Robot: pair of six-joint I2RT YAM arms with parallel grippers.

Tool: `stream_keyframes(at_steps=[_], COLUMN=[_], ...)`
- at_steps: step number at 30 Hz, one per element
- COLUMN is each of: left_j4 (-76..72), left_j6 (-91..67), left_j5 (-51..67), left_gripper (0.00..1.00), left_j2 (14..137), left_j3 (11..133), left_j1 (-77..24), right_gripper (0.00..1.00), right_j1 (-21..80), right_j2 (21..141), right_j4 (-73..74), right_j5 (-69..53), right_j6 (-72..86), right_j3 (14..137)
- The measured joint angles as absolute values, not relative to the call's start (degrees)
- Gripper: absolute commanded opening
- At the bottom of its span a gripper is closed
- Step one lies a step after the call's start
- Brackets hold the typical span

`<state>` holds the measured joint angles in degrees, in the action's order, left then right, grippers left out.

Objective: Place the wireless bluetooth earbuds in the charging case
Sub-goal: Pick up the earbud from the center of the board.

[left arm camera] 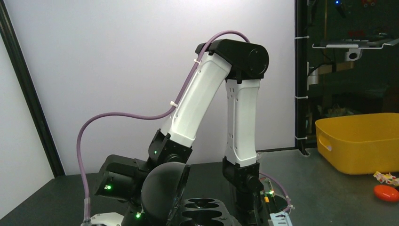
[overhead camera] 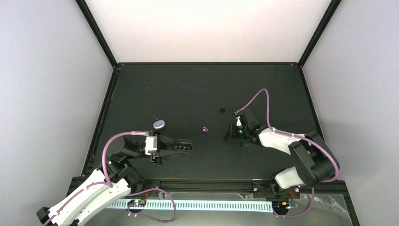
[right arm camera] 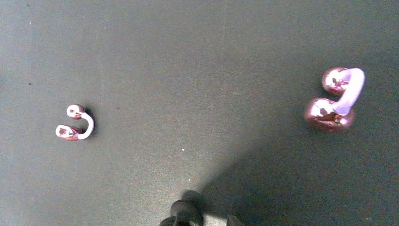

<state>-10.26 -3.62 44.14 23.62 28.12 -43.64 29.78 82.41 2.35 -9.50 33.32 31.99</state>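
My left gripper (overhead camera: 165,147) is shut on an open black charging case (overhead camera: 182,146). In the left wrist view its domed lid (left arm camera: 160,188) stands up and its tray of empty recesses (left arm camera: 207,209) faces up. My right gripper (overhead camera: 231,133) hovers low over the mat, and a small black earbud (right arm camera: 185,213) shows at its fingertips, casting a shadow. Two purple-pink earbuds lie on the mat in the right wrist view, one on the left (right arm camera: 75,123) and one on the right (right arm camera: 336,99). One purple-pink bud (overhead camera: 204,128) and another black earbud (overhead camera: 222,109) show from above.
A shut purple-blue oval case (overhead camera: 159,124) lies just behind my left gripper. In the left wrist view the right arm (left arm camera: 207,103) stands in front, and a yellow bin (left arm camera: 362,141) and a red object (left arm camera: 387,192) sit off to the right.
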Motion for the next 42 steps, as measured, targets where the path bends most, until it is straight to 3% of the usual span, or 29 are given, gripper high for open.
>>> stream_keyframes(at_steps=[18, 31, 42], left_j4=[-10.09, -9.87, -9.87], left_j6=[-3.62, -3.62, -3.62], left_j5=[44.16, 44.16, 44.16], left_gripper=[0.02, 0.02, 0.02], left_j2=[23.20, 23.20, 23.20], left_j3=[28.12, 28.12, 28.12], left_j1=[-43.64, -43.64, -43.64], right_gripper=[0.21, 0.09, 0.18], right_j1=[34.15, 35.27, 35.35], right_j2=[84.44, 84.49, 84.20], right_j4=[3.51, 3.99, 4.58], right_j5=[-6.50, -6.48, -6.79], right_j6=[32.84, 32.91, 33.23], right_j3=[34.72, 35.29, 35.29])
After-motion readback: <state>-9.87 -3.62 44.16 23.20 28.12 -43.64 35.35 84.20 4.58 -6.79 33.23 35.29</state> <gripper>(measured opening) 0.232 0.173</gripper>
